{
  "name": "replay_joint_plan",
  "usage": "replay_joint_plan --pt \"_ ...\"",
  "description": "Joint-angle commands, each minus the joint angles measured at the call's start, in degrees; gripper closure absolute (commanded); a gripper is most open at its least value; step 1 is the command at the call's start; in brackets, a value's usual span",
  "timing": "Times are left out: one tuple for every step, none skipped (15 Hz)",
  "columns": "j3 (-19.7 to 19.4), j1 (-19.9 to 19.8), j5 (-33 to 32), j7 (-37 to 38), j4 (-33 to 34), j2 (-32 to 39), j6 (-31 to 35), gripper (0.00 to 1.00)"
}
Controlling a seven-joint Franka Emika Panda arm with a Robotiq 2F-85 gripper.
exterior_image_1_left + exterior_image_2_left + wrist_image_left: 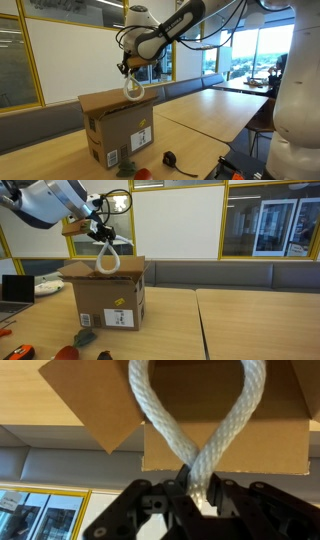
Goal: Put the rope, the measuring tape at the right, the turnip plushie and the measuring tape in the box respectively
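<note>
My gripper (126, 72) (100, 237) (196, 485) is shut on the rope (133, 90) (107, 260) (200, 430), a thick white twisted cord hanging in a loop. In both exterior views the loop dangles just above the open top of the box (120, 130) (105, 300), a brown cardboard carton with labels on its side. In the wrist view, which looks upside down, the loop reaches toward the box (100, 400) and its flaps. A black measuring tape (170, 157) lies on the table beside the box. Near the box's base sit a small dark tape (103, 356), a grey-green soft item (84, 338) and a red object (142, 174).
The box stands on a long wooden table (215, 110) (250, 320). A laptop (15, 288) and a white object (47, 283) lie on the table at the left in the second exterior view. Glass partitions and benches run behind the table. A white robot body (295, 110) fills one edge.
</note>
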Motion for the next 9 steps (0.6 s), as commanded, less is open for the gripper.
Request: replay_joint_plan --pt "-1.33 0.32 -1.40 1.25 4.28 7.89 6.06 0.85" --pt "-1.74 0.50 -0.94 0.85 4.83 9.59 7.07 0.85" --pt "-1.83 0.39 -0.54 0.62 5.92 11.72 7.71 0.85" --pt "-1.92 0.35 -0.11 0.24 6.71 13.46 7.92 0.85" --pt "-2.06 0.37 0.17 0.19 7.86 15.19 7.34 0.63" --pt "-2.01 0.26 0.84 -0.21 8.48 16.40 6.92 0.58" --pt "-2.15 0.19 1.00 -0.35 9.33 17.94 6.44 0.53" --pt "-1.99 -0.09 1.75 -0.92 9.84 18.99 6.20 0.44" --pt "-1.93 -0.31 2.27 -1.14 10.50 20.08 5.86 0.38"
